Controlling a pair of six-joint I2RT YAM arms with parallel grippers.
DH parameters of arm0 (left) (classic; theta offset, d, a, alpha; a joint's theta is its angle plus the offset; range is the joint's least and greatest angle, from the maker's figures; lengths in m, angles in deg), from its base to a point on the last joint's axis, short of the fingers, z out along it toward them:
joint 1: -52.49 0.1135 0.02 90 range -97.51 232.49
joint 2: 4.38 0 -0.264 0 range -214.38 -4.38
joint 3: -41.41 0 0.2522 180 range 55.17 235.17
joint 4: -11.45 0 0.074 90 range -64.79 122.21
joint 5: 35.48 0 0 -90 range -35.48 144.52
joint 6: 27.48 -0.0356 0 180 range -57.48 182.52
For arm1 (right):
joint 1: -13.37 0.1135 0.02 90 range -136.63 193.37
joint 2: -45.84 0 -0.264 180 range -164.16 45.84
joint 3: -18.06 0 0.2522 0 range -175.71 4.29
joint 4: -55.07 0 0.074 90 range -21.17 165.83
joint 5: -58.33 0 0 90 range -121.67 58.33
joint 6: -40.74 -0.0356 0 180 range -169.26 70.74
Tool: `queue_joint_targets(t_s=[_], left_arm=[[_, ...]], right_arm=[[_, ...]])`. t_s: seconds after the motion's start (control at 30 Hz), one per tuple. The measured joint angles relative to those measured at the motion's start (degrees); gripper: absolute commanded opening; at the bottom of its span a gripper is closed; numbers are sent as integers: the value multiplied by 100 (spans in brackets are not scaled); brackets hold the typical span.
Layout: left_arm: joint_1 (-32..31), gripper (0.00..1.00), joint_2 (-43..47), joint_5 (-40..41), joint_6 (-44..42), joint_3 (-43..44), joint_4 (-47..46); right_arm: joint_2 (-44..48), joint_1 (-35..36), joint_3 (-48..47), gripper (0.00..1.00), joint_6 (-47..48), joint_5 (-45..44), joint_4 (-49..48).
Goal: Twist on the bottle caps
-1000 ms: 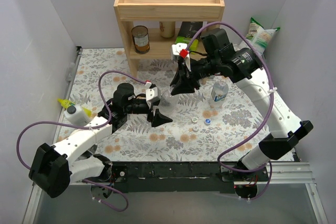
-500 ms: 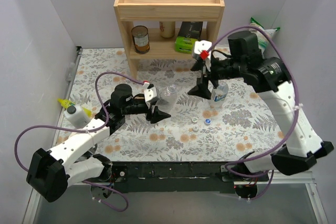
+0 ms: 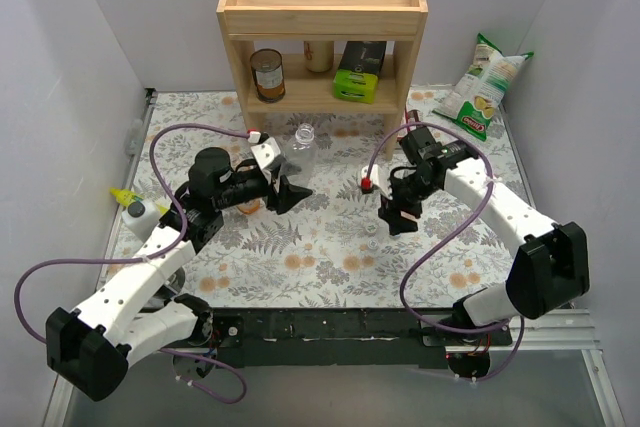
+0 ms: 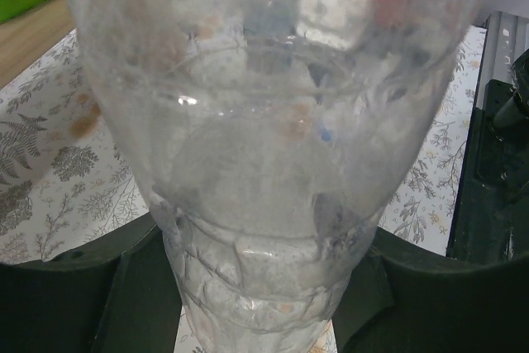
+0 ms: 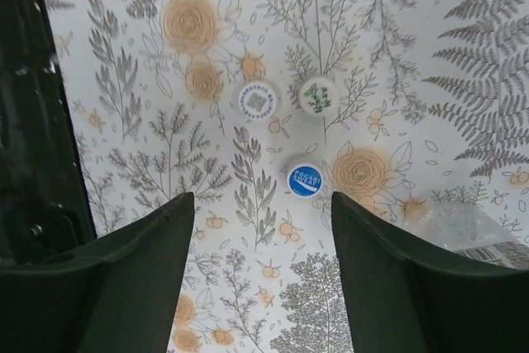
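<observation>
Bottle (image 3: 299, 150), clear and capless, gripped by left gripper (image 3: 289, 191); right gripper (image 5: 260, 204) parted above three caps (image 5: 305, 180).

caps (image 5: 304, 179) on table (image 3: 330, 247), bottle (image 3: 300, 147) before shelf (image 3: 322, 22)

In the right wrist view, the blue cap (image 5: 305, 180) carries two lines of white lettering that seem to read POCARI SWEAT. Up and left of it, a white cap (image 5: 258, 100) bears a blue square code pattern. Just above the blue cap, the green-marked cap (image 5: 319, 95) cannot be read, nor can the chip bag (image 3: 484, 85).
</observation>
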Motion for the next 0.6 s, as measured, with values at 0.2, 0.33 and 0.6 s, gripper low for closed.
queue_joint_targets(t_s=[0.2, 0.33, 0.6], left_arm=[[304, 0, 15, -142, 122, 63, 284], [551, 0, -31, -372, 144, 98, 463], [723, 0, -79, -640, 52, 114, 686]], right_arm=[[348, -31, 898, 69, 1220, -457, -398], [304, -122, 1252, 65, 1694, -586, -675], [-262, -308, 1333, 62, 2094, -649, -1091]])
